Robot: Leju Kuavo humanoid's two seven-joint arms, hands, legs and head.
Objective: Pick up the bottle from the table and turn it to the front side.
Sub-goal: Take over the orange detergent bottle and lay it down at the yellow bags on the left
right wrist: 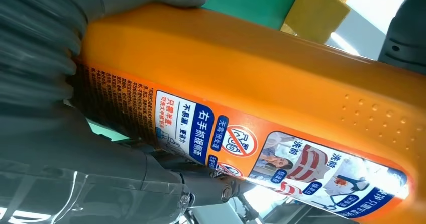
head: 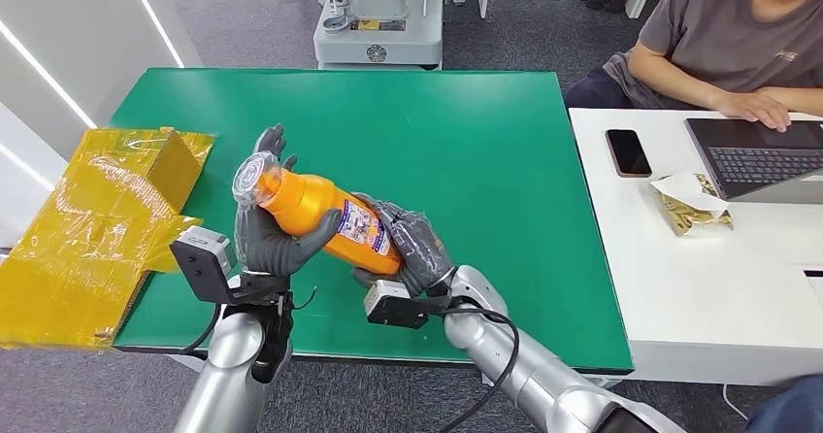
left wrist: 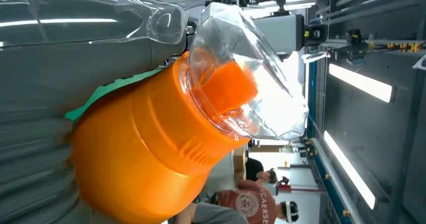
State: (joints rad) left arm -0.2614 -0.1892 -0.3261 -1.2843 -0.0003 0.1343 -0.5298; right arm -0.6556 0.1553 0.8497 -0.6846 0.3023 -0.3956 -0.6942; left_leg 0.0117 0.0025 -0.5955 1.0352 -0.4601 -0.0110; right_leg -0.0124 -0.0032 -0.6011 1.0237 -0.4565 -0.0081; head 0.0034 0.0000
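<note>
An orange bottle (head: 320, 215) with a clear cap is held tilted above the green table (head: 466, 142), cap toward the left. My left hand (head: 264, 234) grips its upper body below the cap. My right hand (head: 408, 249) holds its lower end, by the printed label. In the left wrist view the orange bottle (left wrist: 150, 148) and its clear cap (left wrist: 251, 83) sit against my left hand (left wrist: 45, 83). In the right wrist view the bottle (right wrist: 251, 73) shows its label with text and pictures (right wrist: 281, 163), and my right hand (right wrist: 45, 83) wraps the bottle's end.
A yellow wrapped box (head: 97, 219) lies at the table's left edge. To the right stands a white table (head: 699, 287) with a phone (head: 628, 151), a snack bag (head: 694, 205) and a laptop (head: 762, 156), where a person (head: 728, 45) sits.
</note>
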